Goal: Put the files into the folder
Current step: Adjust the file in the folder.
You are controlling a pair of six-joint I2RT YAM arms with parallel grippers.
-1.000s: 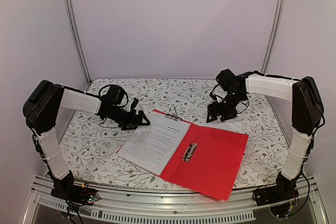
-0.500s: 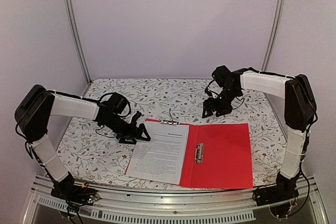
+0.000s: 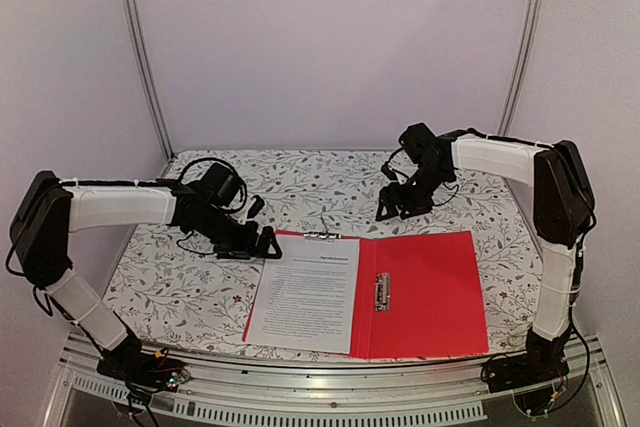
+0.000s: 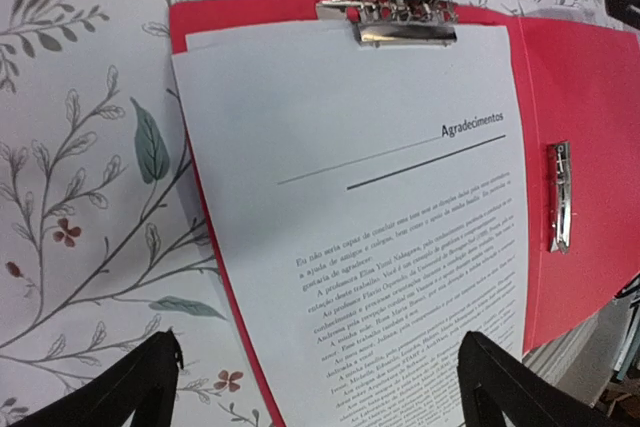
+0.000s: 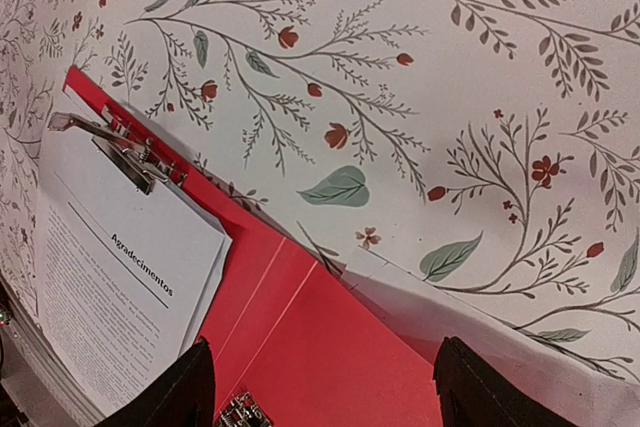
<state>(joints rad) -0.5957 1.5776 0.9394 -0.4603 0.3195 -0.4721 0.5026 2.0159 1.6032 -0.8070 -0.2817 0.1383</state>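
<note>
The left gripper (image 3: 268, 244) is seen just beside the far left corner of the folder (image 3: 430, 297). Its fingers (image 4: 140, 382) are spread wide, and nothing is held between them. The folder is laid open and flat on the floral counter (image 3: 170, 282), near its front edge. The files (image 3: 305, 292) are laid on the folder's left half, with their top edge caught under a metal clip (image 4: 400, 19). A second clip (image 4: 560, 197) is fixed beside the spine. Just beyond the folder's far edge, the right gripper (image 3: 388, 211) is held over the counter, likewise spread apart and holding nothing.
</note>
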